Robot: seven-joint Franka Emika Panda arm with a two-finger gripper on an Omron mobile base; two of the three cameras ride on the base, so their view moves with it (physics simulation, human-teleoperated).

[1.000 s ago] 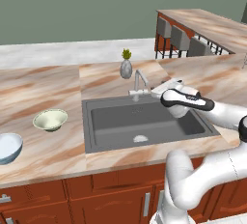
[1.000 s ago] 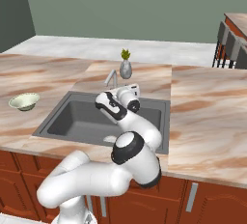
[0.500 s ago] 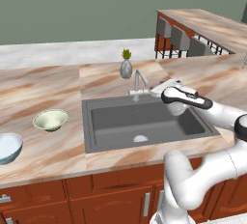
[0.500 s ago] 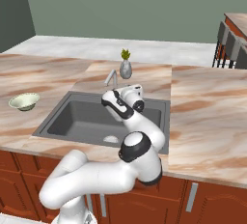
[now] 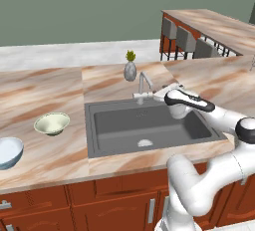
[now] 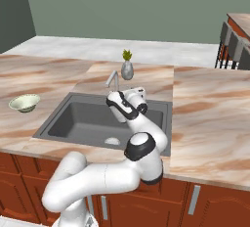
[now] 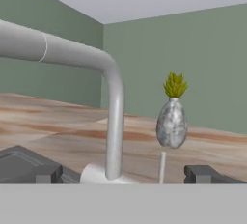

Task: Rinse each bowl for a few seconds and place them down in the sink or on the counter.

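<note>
Both bowls (image 5: 52, 123) far from hand (image 5: 160, 93)

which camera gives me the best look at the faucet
The hand view: the faucet stands close up, its bent spout and base sharp between the open gripper tips. Both base views show it small at the sink's back edge, beside the hand.

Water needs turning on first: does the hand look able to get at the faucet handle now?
Probably yes: the open hand faces the faucet base closely, its thin lever standing between the fingertips, nothing between.
</note>
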